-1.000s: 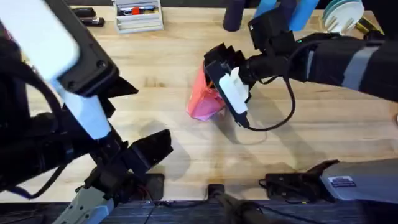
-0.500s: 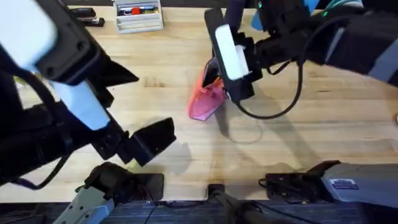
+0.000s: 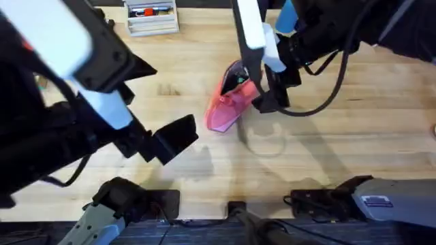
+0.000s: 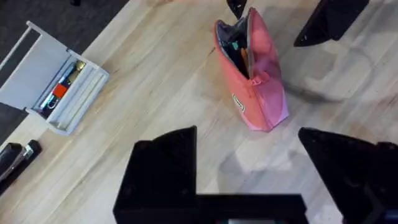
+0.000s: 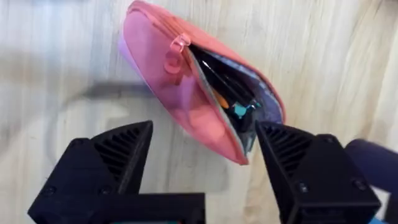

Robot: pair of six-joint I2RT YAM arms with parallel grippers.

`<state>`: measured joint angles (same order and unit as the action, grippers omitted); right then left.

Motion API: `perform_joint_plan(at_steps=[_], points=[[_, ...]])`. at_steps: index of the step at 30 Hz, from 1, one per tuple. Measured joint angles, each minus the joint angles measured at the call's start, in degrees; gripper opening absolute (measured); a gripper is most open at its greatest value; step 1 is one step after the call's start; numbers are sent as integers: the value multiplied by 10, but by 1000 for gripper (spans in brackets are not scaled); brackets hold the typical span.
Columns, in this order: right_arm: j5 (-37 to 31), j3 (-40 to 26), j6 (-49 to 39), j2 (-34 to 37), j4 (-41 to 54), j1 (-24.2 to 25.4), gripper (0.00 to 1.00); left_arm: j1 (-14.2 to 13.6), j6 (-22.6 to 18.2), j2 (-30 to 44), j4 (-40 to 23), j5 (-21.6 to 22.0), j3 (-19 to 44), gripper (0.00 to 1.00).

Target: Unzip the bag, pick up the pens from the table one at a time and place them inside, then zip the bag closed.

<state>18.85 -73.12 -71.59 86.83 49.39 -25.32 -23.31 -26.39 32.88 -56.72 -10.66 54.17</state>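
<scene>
The salmon-pink bag [image 3: 228,109] lies on the table [image 3: 327,156] near the middle, its zipper partly open at the far end. In the left wrist view the bag [image 4: 264,93] gapes at one end, and an orange pen [image 4: 244,57] sits inside among dark and teal items. From the right wrist, the bag [image 5: 174,93] shows its mouth with the pen [image 5: 219,98] and the zipper pull [image 5: 180,42]. My right gripper [image 3: 272,92] hovers open just right of the bag [image 5: 202,168], holding nothing. My left gripper [image 3: 170,139] is open, to the bag's near left [image 4: 249,180].
A white tray [image 3: 151,15] holding a red marker stands at the back left [image 4: 56,87]. A black stapler lies beside it. A black cable [image 3: 327,88] loops from the right arm. Blue objects [image 3: 286,13] sit at the back.
My right gripper has lifted off the bag and swung toward the far side, uncovering the open mouth. The left gripper has drifted up and slightly right.
</scene>
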Motion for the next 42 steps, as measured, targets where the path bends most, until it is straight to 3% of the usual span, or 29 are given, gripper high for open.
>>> perform_joint_plan(at_steps=[14,19,29,42], points=[[0,0,151,-39,4,0,996,0,-7,1,132,-3,-136,993],[0,0,199,-39,4,0,996,0,-8,1,177,-3,-149,993],[0,0,293,-39,4,0,995,0,19,1,163,-37,-151,993],[0,0,437,-39,6,0,996,0,-33,1,141,-126,-194,994]])
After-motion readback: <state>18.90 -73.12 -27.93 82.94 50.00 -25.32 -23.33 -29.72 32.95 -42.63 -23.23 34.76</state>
